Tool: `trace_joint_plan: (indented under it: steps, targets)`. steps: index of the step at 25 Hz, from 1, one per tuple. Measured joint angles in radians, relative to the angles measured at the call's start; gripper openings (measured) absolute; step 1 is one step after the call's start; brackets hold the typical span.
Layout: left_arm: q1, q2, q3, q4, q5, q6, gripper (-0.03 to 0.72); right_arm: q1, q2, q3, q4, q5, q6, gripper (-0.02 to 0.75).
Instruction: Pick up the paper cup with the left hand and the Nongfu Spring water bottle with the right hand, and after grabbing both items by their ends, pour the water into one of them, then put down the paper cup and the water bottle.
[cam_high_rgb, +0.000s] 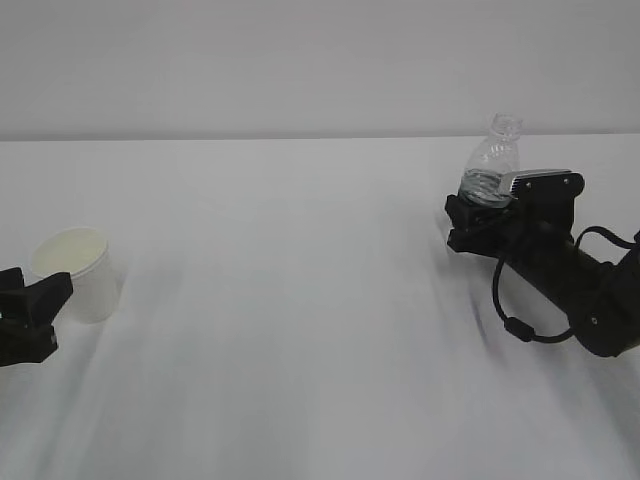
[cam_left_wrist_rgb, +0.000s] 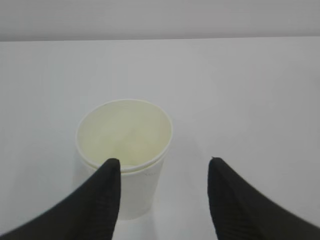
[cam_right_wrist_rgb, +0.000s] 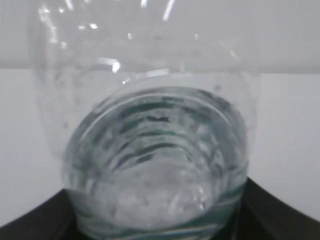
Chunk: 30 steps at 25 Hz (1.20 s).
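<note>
The right arm (cam_high_rgb: 560, 270) at the right edge of the exterior frame is black and chunky, with a rounded joint housing at the lower right. A thin black cable (cam_high_rgb: 515, 315) loops loosely beneath it. A ribbed silver-grey plate (cam_high_rgb: 540, 178) sits on top near its tip. The left arm (cam_high_rgb: 25, 315), at the lower left edge, is black and blocky. Its two fingers (cam_left_wrist_rgb: 100, 205) are matt black, tapered, with finely ridged faces.

From where I stand, nothing here can be read. The paper cup (cam_left_wrist_rgb: 124, 150) is plain white with no print showing, and the Nongfu Spring water bottle (cam_high_rgb: 493, 165) shows only clear plastic; any label is hidden or too blurred to make out.
</note>
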Motion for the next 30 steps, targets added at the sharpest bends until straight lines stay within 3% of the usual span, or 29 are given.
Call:
trace_joint_plan:
  steps: [8, 18, 30]
  targets:
    - [0.000, 0.000, 0.000, 0.000, 0.000, 0.000, 0.398, 0.000, -0.047, 0.029, -0.069, 0.030, -0.053, 0.440]
    - [0.000, 0.000, 0.000, 0.000, 0.000, 0.000, 0.398, 0.000, -0.156, 0.195, -0.069, 0.030, -0.162, 0.440]
    - [0.000, 0.000, 0.000, 0.012, 0.000, 0.000, 0.398, 0.000, -0.317, 0.320, -0.061, 0.030, -0.158, 0.440]
